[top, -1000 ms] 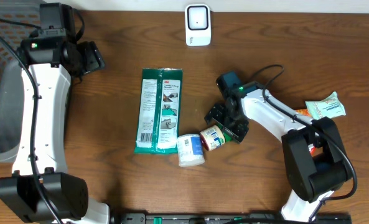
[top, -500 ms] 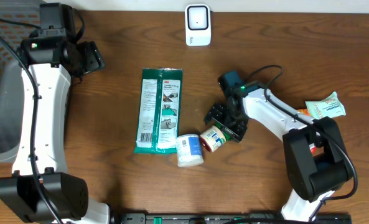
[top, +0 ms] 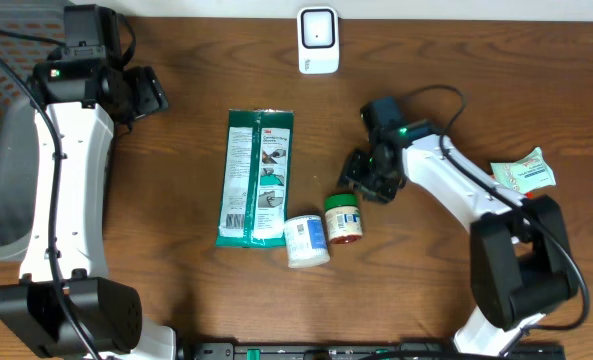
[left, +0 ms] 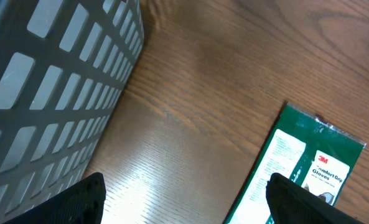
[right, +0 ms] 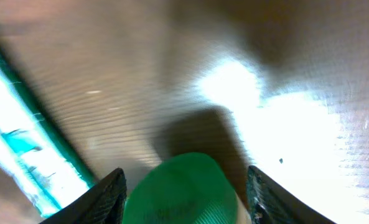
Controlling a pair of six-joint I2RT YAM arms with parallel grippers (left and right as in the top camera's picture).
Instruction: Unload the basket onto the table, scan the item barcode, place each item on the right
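Note:
A small jar with a green lid point(top: 343, 219) sits on the table next to a white tub point(top: 305, 241). My right gripper point(top: 360, 187) hovers just behind and to the right of the jar. In the right wrist view the green lid point(right: 179, 193) lies between the fingers point(right: 107, 198), with a gap on each side; the gripper point(right: 185, 171) is open and blurred. The white scanner point(top: 317, 40) stands at the back edge. My left gripper point(top: 144, 93) is open at the far left, over bare wood point(left: 184, 205).
A long green glove package point(top: 258, 177) lies left of the jar, also visible as the package point(left: 302, 168) in the left wrist view. A grey mesh basket point(left: 53, 74) stands at the left edge. A pale green packet point(top: 523, 172) lies at the right.
My right gripper has drawn back and up from the jar and its jaws have narrowed. The jar has turned so its lid points toward the back. The left arm has not moved.

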